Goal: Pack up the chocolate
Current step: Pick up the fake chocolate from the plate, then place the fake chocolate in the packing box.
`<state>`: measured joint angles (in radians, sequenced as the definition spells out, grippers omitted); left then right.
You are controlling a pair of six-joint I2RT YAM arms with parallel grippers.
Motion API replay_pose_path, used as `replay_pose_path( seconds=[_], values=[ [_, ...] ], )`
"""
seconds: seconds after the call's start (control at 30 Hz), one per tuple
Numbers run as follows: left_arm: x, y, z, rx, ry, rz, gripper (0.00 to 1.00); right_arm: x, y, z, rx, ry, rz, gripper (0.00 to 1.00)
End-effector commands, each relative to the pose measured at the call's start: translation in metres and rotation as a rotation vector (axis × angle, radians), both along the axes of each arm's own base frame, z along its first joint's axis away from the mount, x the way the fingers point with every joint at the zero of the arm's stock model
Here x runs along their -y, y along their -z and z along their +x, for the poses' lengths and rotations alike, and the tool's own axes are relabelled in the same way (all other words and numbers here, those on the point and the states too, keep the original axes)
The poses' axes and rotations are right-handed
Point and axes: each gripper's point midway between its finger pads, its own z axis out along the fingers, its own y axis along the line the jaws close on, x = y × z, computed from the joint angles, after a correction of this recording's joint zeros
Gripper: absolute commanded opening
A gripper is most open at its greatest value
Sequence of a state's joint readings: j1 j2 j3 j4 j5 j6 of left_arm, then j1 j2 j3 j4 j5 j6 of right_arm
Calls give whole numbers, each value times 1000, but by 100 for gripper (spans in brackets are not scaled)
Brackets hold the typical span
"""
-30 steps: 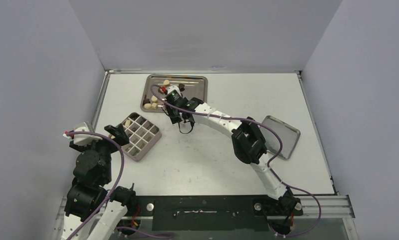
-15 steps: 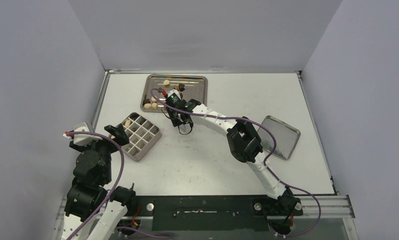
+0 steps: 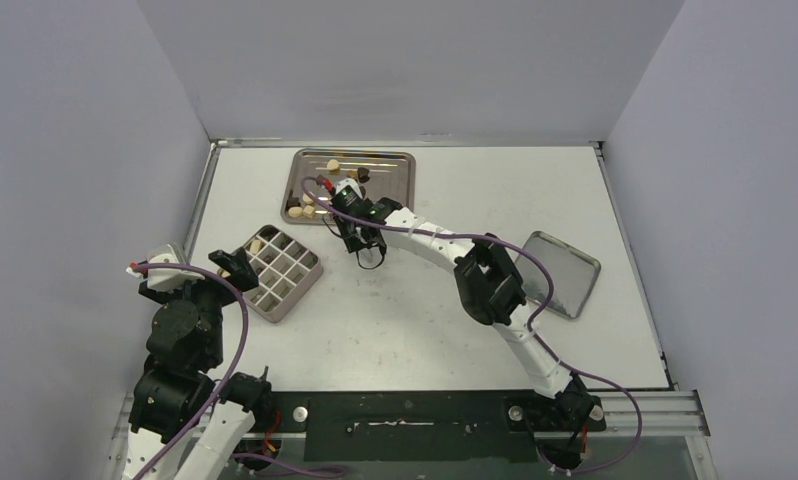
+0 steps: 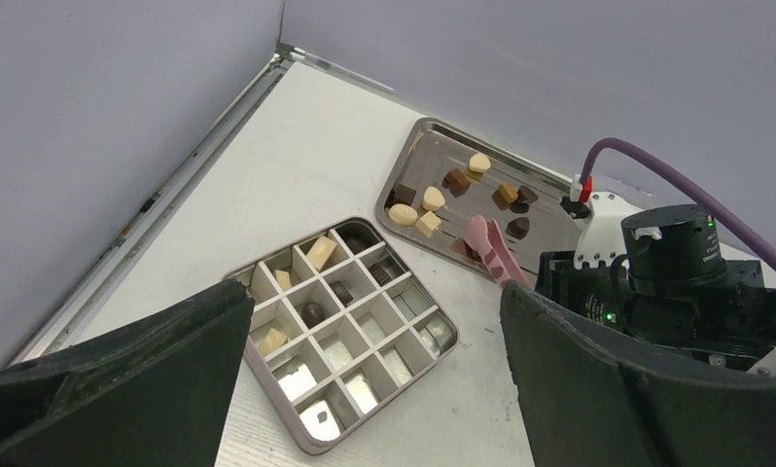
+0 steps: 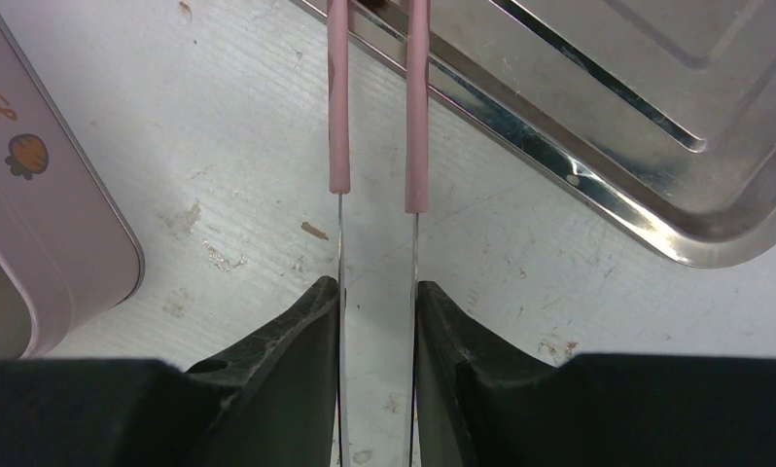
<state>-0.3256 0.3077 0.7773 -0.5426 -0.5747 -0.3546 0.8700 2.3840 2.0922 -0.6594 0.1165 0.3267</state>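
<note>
So nearest the arm bases, over by the left edge of the bench (image 3: 425, 330), the left hand (image 3: 235, 266) is just hanging there with its fingers spread wide and nothing between them. It's right beside the near-left corner of the compartment box (image 4: 415, 342), but I can't tell if it's actually touching. The box sits close to the left edge, about halfway back, and a handful of its cells already hold chocolate (image 4: 321, 252), a mix of cream and dark pieces. Over toward the right edge, roughly as far back as the box, there's a shallow grey lid (image 3: 560, 272) lying flat on its own, well away from everything else. The right arm stretches diagonally across to the far left part of the bench. The right hand (image 5: 376, 304) is squeezed onto the two thin metal arms of the pink tongs (image 5: 417, 107), so it's closed down to a narrow gap with the tongs pinched in it. The pink ends cross the near rim of the steel tray (image 4: 429, 156), which sits by the far edge, left of centre. The rest of the chocolate is loose in that tray, mostly at its left end: cream, mid brown and dark chunks. The tong tips run out of the wrist view, so I can't tell whether they've got a piece.
</note>
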Motion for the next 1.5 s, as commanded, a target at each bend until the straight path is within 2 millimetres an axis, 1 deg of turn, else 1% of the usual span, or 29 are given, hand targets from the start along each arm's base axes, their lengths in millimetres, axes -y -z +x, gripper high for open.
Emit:
replay_pose_path(
  seconds=[0.0, 0.1, 0.23, 0.37, 0.57, 0.7, 0.73, 0.83, 0.93, 1.03, 1.1, 1.27, 1.47],
  values=[
    [0, -19, -3, 53, 7, -14, 97, -2, -57, 14, 114, 18, 87, 14],
    [-1, -19, -4, 51, 5, -12, 97, -2, -69, 13, 136, 9, 121, 13],
    [-1, -19, -5, 55, 2, -14, 97, -2, -74, 11, 141, -10, 130, 12],
    [-1, -19, -4, 52, 2, -13, 97, -1, -85, 8, 153, -22, 147, 12],
    [-2, -19, -4, 49, -3, -11, 97, -2, -105, -7, 162, -65, 223, 12],
    [-3, -19, -4, 51, -7, -14, 97, -2, -115, -18, 157, -99, 260, 12],
    [-3, -19, -4, 50, -7, -14, 97, -2, -114, -21, 158, -103, 265, 12],
    [-3, -19, -4, 51, -8, -14, 97, -12, -120, -41, 127, -179, 332, 12],
    [-2, -19, -3, 49, -4, -12, 97, -19, -122, -59, 123, -219, 349, 12],
    [-2, -19, -4, 50, -4, -12, 97, -33, -126, -81, 114, -279, 377, 12],
    [-3, -18, -4, 49, -5, -13, 97, -45, -126, -99, 96, -330, 398, 12],
    [-3, -19, -4, 51, -5, -14, 97, -72, -121, -135, 49, -425, 436, 13],
    [-2, -18, -4, 48, -5, -13, 97, -98, -113, -169, 6, -507, 447, 14]
  ],
)
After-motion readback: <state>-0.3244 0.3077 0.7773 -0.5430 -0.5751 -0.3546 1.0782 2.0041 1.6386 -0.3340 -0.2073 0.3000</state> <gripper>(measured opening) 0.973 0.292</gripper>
